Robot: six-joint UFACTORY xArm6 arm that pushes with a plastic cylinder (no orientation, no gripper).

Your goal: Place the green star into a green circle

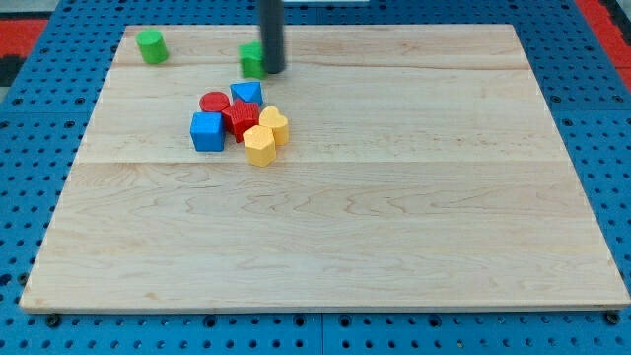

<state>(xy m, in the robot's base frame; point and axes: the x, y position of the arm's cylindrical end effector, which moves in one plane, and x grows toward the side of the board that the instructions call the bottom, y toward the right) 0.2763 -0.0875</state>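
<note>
A green block sits near the view's top, left of centre; the rod hides part of it, so its shape is unclear. My tip is moving beside that block's right side. A green round block stands at the view's top left, well to the left of the first green block.
A cluster lies below my tip: a red round block, a blue triangular block, a blue cube, a red star-like block, a yellow heart-like block and a yellow hexagonal block. The wooden board is ringed by blue pegboard.
</note>
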